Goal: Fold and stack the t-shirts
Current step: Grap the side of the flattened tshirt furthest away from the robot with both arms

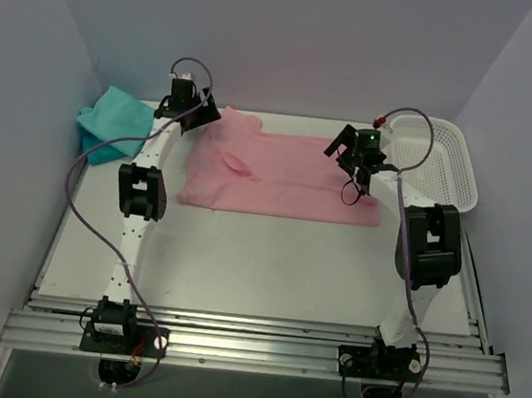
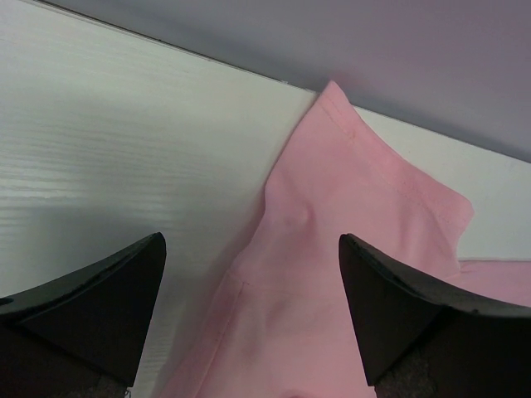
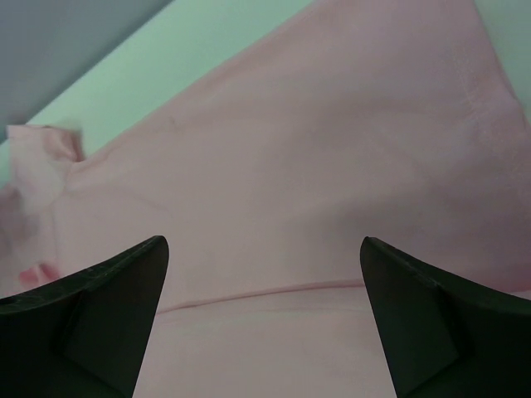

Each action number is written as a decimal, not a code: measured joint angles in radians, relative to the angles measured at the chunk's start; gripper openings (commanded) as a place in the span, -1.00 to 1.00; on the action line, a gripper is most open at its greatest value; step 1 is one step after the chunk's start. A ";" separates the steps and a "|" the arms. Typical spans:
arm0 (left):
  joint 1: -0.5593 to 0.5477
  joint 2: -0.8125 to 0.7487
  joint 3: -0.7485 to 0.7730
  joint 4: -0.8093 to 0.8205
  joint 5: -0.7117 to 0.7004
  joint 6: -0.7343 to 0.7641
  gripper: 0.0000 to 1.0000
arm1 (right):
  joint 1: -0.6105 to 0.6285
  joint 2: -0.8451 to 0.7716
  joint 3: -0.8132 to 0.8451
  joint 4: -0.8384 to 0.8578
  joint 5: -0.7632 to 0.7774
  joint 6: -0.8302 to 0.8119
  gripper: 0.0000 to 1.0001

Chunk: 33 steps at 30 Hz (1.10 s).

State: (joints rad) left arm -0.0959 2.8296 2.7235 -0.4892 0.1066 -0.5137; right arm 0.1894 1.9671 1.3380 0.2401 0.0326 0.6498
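A light pink t-shirt (image 1: pixel 283 177) lies folded lengthwise across the back middle of the table. My left gripper (image 1: pixel 201 115) is open and hovers over its left sleeve end (image 2: pixel 348 207), nothing between the fingers (image 2: pixel 124 307). My right gripper (image 1: pixel 341 148) is open and hovers over the shirt's right part (image 3: pixel 274 207), where a fold edge runs across between the fingers (image 3: pixel 431 315). A teal t-shirt (image 1: pixel 114 116) lies crumpled at the back left corner. No blue shirt is in view.
A white plastic mesh basket (image 1: pixel 435 163) stands at the back right, close to my right arm. Walls close the table in on the left, back and right. The table's front half (image 1: pixel 268 266) is bare white board.
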 measured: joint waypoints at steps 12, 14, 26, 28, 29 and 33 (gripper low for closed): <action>-0.003 0.066 0.047 0.050 0.056 -0.079 0.00 | 0.000 -0.287 -0.066 0.071 -0.005 -0.005 0.94; -0.004 0.070 0.047 0.039 0.055 -0.082 -0.21 | 0.000 -0.288 -0.075 0.071 -0.004 -0.005 0.93; -0.009 0.017 -0.071 0.048 0.028 -0.074 -0.78 | 0.000 -0.288 -0.153 0.067 0.001 -0.009 0.93; -0.010 -0.019 -0.127 0.049 0.015 -0.074 -0.80 | 0.000 -0.290 -0.173 0.067 0.008 -0.011 0.93; -0.010 -0.034 -0.148 0.049 0.012 -0.074 -0.82 | 0.000 -0.292 -0.182 0.066 0.013 -0.013 0.93; -0.010 -0.098 -0.257 0.058 0.000 -0.086 -0.90 | 0.000 -0.294 -0.204 0.056 0.038 -0.020 0.93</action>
State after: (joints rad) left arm -0.1059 2.7312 2.4664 -0.4309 0.1062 -0.5995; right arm 0.1894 1.6733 1.1339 0.2962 0.0708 0.6300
